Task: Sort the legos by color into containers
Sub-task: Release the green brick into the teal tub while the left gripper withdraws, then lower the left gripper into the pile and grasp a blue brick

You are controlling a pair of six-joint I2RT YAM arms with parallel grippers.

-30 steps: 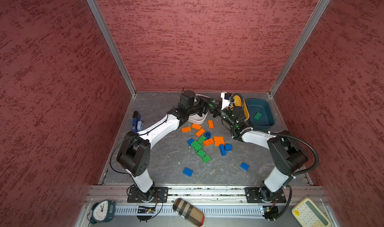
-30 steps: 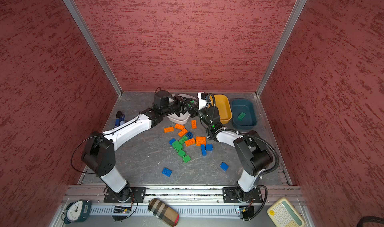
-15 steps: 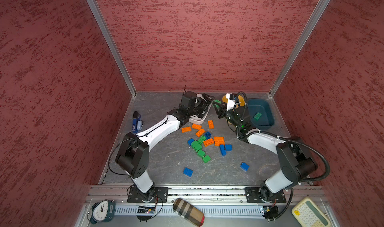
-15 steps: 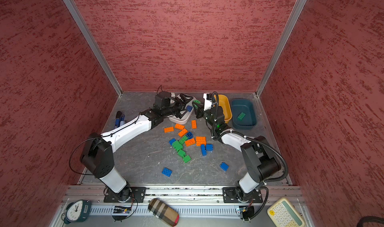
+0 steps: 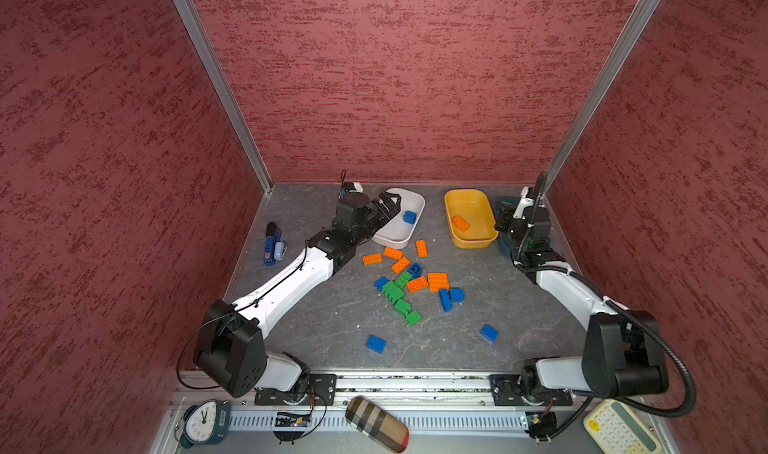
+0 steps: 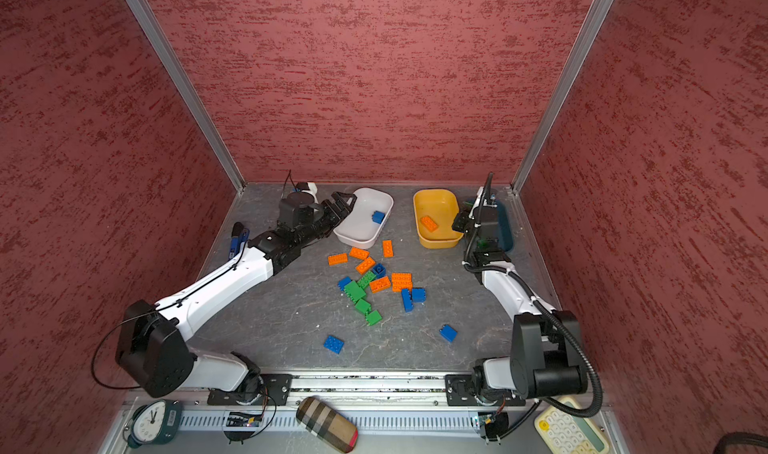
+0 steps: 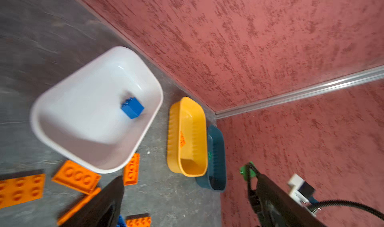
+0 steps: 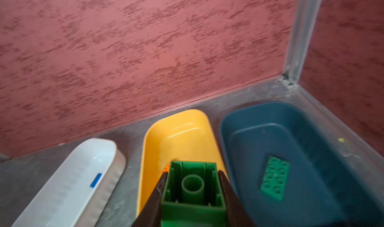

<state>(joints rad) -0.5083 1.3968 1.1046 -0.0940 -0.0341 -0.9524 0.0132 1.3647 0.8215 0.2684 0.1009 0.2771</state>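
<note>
Beyond the near edge of the tabletop (image 5: 332,331), by the rail, you have a clock (image 5: 203,419), a plaid case (image 5: 376,429) and a calculator (image 5: 619,429). On the tabletop, a lone blue brick (image 5: 375,344) lies closest to the near edge at about mid-width, with a second blue brick (image 5: 489,333) further right.

The main scatter of legos (image 5: 417,284) sits mid-tabletop: green bricks (image 5: 392,291) on its near side, a blue pair (image 5: 456,294) just beside them, and orange bricks (image 5: 437,281) running on toward the far edge. A blue-and-black gadget (image 5: 272,244) lies by the left edge.

Three tubs stand along the far edge. Your left tool (image 5: 394,209) is spread wide and holds nothing, poised at the left rim of the white tub (image 5: 392,233), where a blue cube (image 5: 409,217) lies inside. The yellow tub (image 5: 478,209) holds one orange brick (image 5: 460,223).

Your right tool (image 8: 192,177) is clamped on a green block (image 8: 193,194), its hollow underside facing the wrist camera, above the yellow tub's rim on the side next to the teal tub (image 8: 270,115). That tub stands in the far right corner, largely hidden by the arm in both top views, and holds a flat green brick (image 8: 274,179).
</note>
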